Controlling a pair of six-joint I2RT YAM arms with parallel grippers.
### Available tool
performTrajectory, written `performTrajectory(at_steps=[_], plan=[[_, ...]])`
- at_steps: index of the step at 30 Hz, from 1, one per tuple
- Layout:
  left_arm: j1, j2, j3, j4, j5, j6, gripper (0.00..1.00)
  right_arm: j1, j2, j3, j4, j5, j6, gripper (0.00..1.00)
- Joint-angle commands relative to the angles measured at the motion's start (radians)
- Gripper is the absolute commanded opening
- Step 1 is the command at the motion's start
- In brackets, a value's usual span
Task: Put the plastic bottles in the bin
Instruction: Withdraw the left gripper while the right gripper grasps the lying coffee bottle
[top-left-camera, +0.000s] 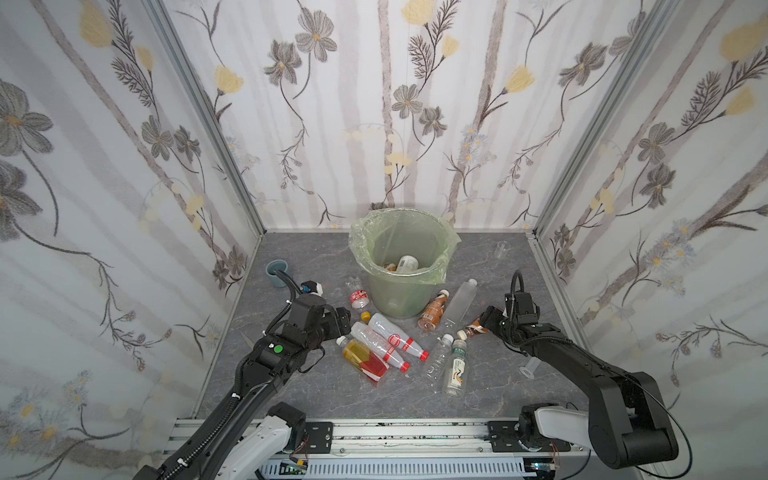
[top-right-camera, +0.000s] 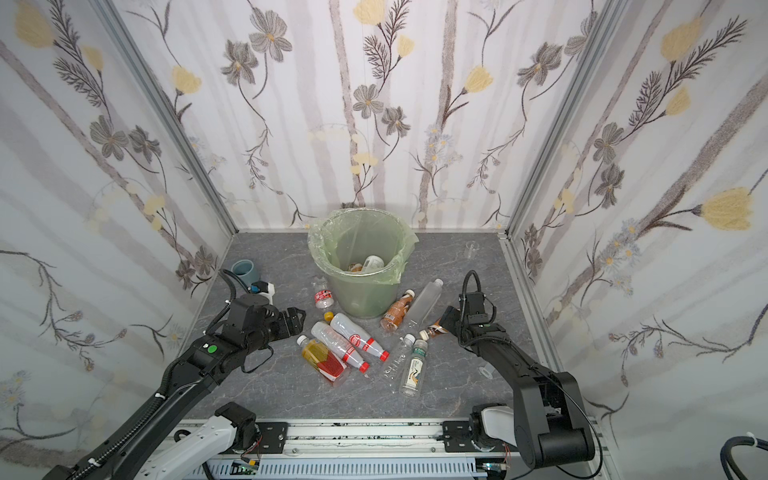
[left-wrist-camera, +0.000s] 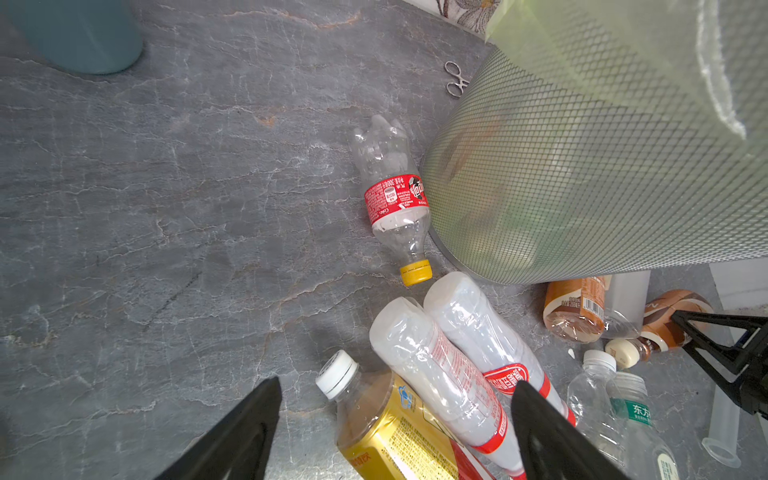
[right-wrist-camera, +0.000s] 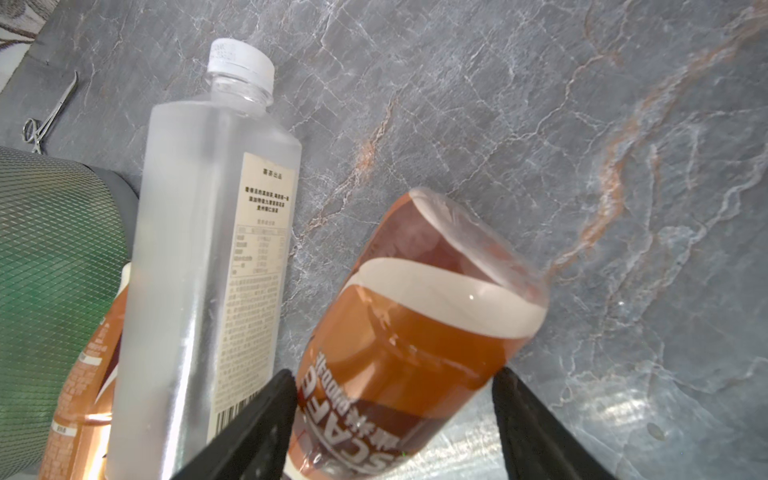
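— So right gripper (right-wrist-camera: 395, 374) is straddling the coffee bottle (right-wrist-camera: 415, 316) lying near the bin (top-left-camera: 395, 291), can't tell if it's pinching yet. Left gripper (top-left-camera: 345, 322) is hanging spread.
— Yeah, it's risking squirting out into the frosted bottle (right-wrist-camera: 199, 249).

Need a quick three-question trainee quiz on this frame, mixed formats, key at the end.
1. True or false: the left hand holds a bottle.
2. Between the fingers of the right hand lies: A an orange bottle, B the brown coffee bottle, C a frosted bottle.
3. How many red-capped bottles lie on the table?
Key: 1 false, it is open and grips nothing. 2 B. 3 two.
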Motion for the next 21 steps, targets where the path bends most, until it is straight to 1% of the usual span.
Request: performTrajectory(at_steps=[1, 8, 15, 21], plan=[[0.004, 0.004, -0.001, 0.027, -0.005, 0.012, 0.89, -0.001, 0.024, 0.024, 0.035, 0.03, 0.013, 0.75], [0.01, 0.031, -0.007, 0.035, -0.003, 0.019, 0.89, 0.0, 0.078, 0.049, 0.024, 0.048, 0.007, 0.73], [0.019, 0.028, -0.034, 0.057, -0.003, 0.027, 0.89, 0.001, 0.121, 0.054, 0.034, 0.056, 0.009, 0.72], [0.027, 0.026, -0.059, 0.073, -0.001, 0.028, 0.89, 0.005, 0.153, 0.07, 0.03, 0.064, 0.004, 0.66]])
